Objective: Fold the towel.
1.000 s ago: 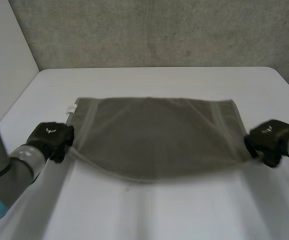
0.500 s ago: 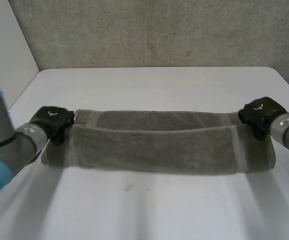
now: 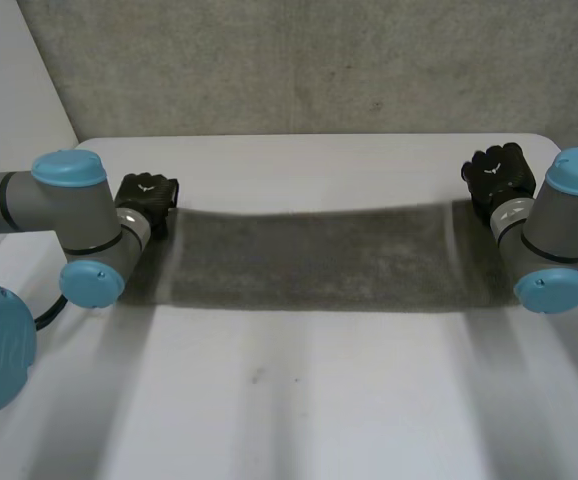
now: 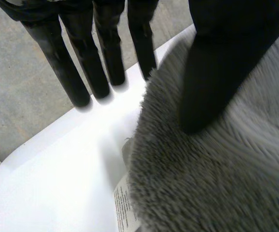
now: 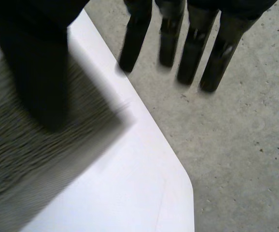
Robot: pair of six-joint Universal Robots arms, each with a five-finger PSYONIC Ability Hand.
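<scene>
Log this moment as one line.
towel: flat band on table | left hand: open, thumb on one end | right hand: open, thumb over other end

A robot lab or test cell, judging by the white table (image 3: 299, 400) set on a rough concrete floor (image 3: 319, 60).

White table (image 3: 319, 400), grey towel (image 3: 309, 262) flat across it
</scene>
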